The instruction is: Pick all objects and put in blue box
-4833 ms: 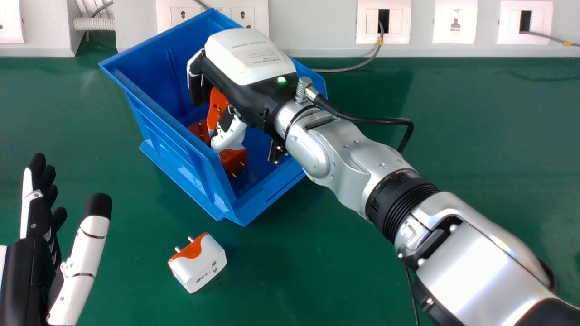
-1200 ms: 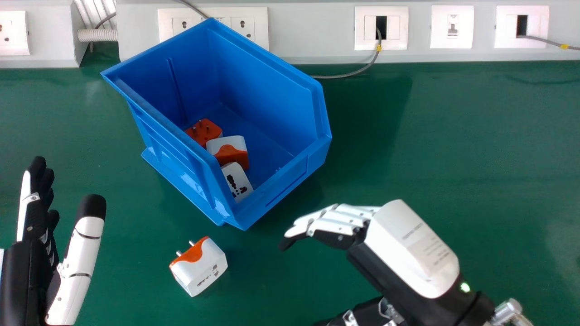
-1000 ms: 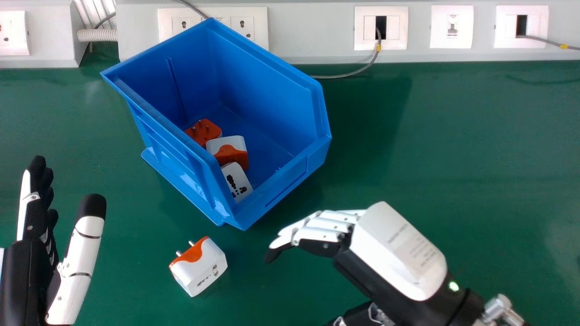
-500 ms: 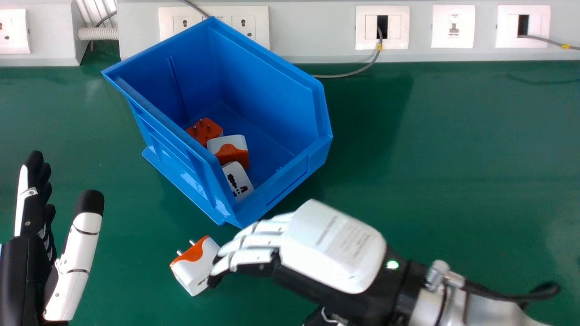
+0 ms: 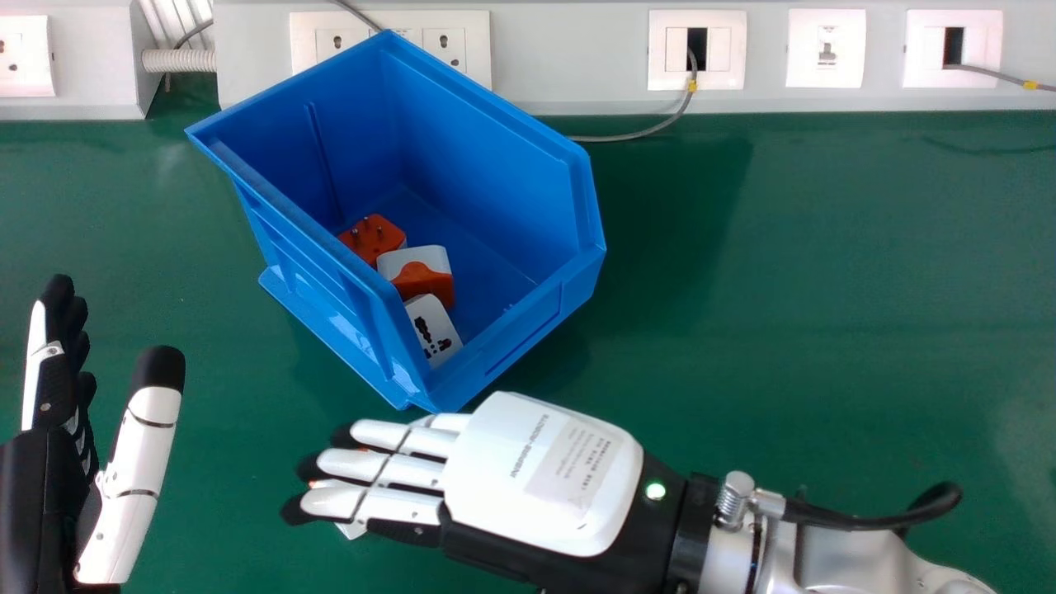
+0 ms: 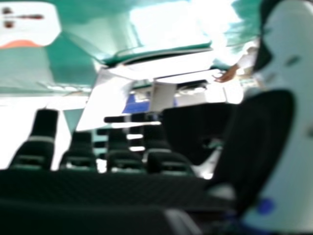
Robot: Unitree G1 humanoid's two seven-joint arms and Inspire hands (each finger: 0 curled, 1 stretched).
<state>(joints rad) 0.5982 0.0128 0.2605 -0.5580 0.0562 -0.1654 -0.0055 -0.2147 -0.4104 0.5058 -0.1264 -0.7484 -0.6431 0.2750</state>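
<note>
The head view is brightly and fairly evenly lit, and the white back of the right hand (image 5: 540, 478) is very pale, with soft shading along its edges. A small green light (image 5: 655, 491) glows at its wrist, and highlights lie along the silver forearm (image 5: 858, 561) behind. Beyond the hand, the blue box (image 5: 330, 289) has small glossy glints on its outer wall and deeper shade inside, with a broad, soft dark patch beside it on the green table (image 5: 825, 289). In the right hand view, strong white glare washes out surfaces beyond the fingertips, leaving the fingers (image 6: 44, 125) almost black against it.
</note>
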